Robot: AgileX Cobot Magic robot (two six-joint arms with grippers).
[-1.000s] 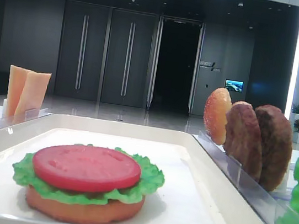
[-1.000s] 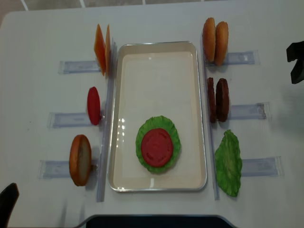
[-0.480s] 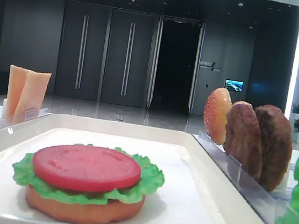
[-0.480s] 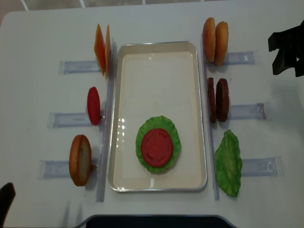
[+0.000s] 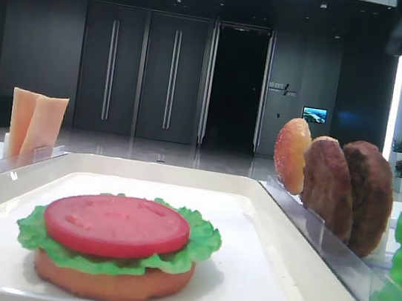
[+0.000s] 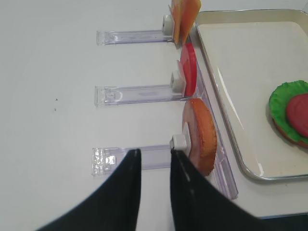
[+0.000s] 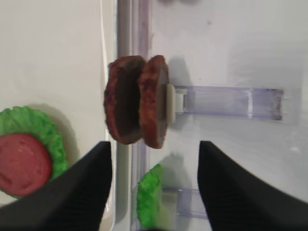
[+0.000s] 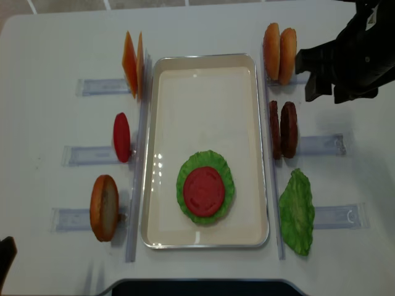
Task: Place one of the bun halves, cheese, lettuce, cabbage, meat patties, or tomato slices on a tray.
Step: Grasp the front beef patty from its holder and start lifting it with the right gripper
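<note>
The right tool (image 7: 151,185), fingers wide apart and empty, hovers at two o'clock of the two thick, dark-brown, grainy meat patties (image 7: 137,107). They stand on edge in a clear plastic rack (image 7: 226,102) and look stiff, light and rough, best pinched across the flat faces. The left tool (image 6: 153,179), fingers narrowly apart, holds nothing.

The tray (image 8: 203,92) is white with a shiny silver rim, and low in it lies a red tomato slice (image 8: 203,190) on ruffled bright green lettuce (image 8: 227,179) over an orange-brown base disc (image 5: 111,280). Right of the frame stand two golden-orange speckled buns (image 8: 279,53), two dark-brown grainy patties (image 8: 282,130) and a green leaf (image 8: 297,212). Left are pale-orange cheese (image 8: 133,63), a red slice (image 8: 121,137) and an orange bun (image 8: 103,207), on clear racks (image 8: 102,86) over a pale grey table (image 8: 49,49); the right gripper (image 8: 310,66) is black.
</note>
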